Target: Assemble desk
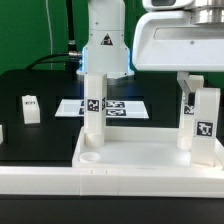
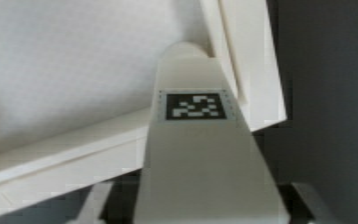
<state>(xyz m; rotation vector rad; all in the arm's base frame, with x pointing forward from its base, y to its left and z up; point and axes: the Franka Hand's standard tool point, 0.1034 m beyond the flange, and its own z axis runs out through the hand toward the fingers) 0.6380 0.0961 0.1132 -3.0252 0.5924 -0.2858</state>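
Observation:
The desk slab [image 1: 140,158] lies flat at the front, white with a raised rim and an open round socket [image 1: 90,157] at its left corner. My gripper [image 1: 192,92] is shut on a square white leg [image 1: 205,125], which it holds upright over the slab's right corner. In the wrist view this tagged leg [image 2: 197,150] runs between my dark fingers [image 2: 130,196] down toward the slab's rim [image 2: 247,50]. Its foot is hidden, so whether it is seated I cannot tell. A second leg [image 1: 93,105] stands upright by the slab's far left edge.
A loose leg [image 1: 30,108] lies on the black table at the exterior view's left. Another white piece [image 1: 2,131] shows at the left edge. The marker board [image 1: 120,106] lies behind the slab, in front of the arm's base [image 1: 103,50].

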